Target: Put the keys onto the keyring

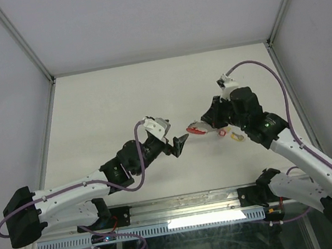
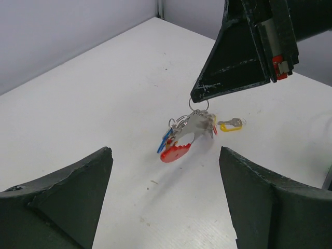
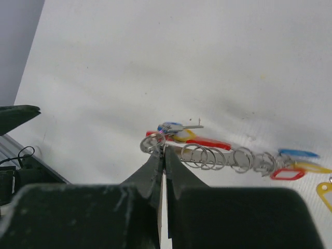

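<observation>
right claw [image 3: 162, 155] pinching keyring [image 3: 207, 143] | left claw [image 1: 180, 144] gaping wide, empty | several keys [image 2: 201, 123] hanging on it | yellow key [image 2: 231, 124] lying loose on tabletop [image 2: 104, 93], likely needing threading

Your red-arc keyring [image 2: 175, 151] hangs tilted, keys [image 2: 199, 124] bunched on it; one yellow-tagged key [image 2: 231, 124] lies at its three o'clock.

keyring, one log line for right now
right end effector: shut on keyring | left end effector: open, apart | yellow-tag key: loose on table
</observation>
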Controlling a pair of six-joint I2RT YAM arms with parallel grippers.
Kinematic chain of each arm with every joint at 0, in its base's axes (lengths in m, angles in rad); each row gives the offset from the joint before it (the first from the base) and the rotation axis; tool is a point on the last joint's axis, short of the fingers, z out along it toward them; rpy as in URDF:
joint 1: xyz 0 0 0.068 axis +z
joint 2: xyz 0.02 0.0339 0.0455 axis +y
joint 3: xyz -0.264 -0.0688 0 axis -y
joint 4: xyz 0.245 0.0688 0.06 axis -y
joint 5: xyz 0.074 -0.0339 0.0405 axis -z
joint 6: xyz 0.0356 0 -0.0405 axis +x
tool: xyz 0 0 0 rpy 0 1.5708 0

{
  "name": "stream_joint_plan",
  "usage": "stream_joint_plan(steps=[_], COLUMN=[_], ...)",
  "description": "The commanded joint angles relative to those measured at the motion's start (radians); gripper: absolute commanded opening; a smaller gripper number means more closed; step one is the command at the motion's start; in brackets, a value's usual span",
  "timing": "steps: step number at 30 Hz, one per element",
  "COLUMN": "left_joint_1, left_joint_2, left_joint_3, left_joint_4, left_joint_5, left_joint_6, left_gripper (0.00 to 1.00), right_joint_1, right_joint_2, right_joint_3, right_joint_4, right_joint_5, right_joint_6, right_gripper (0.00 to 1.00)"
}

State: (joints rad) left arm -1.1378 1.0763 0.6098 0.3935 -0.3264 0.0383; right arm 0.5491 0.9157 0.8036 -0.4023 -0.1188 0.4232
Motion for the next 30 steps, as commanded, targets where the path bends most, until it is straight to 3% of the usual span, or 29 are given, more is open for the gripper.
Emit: stream_joint_plan(steps=[1,5,12,20,30], left_joint_1=[0.0,0.0,0.0,0.0,0.0], left_joint_2=[-0.026,-0.012,0.066,0.159,0.201], left_joint_3=[-0.003,-0.01,0.021,0.115,0.119], left_joint_4=[0.063,0.09,0.206,0.24,0.348], left_joint_5=[-0.029,-0.053,-0.057,0.021,0.146], left_joint_6=[0.032,0.062,0.243,0.318,0.344], left_gripper=[0.82,0.82,0.82,0.74,0.7], right_joint_1=[-0.004,-0.004,-0.004,-0.003,-0.003], right_joint_2=[0.015,0.042,0.069,0.07,0.038], right_joint_3=[0.111,0.168,0.25,0.286,0.301], right_joint_4=[0.0,-0.063,-0.19,-0.313,-0.331], right_joint_5=[-0.001,0.059,0.214,0.316,0.316], right_joint_6=[-0.015,0.075,0.332,0.582,0.661], right_gripper=[0.0,0.0,0.0,0.0,0.0])
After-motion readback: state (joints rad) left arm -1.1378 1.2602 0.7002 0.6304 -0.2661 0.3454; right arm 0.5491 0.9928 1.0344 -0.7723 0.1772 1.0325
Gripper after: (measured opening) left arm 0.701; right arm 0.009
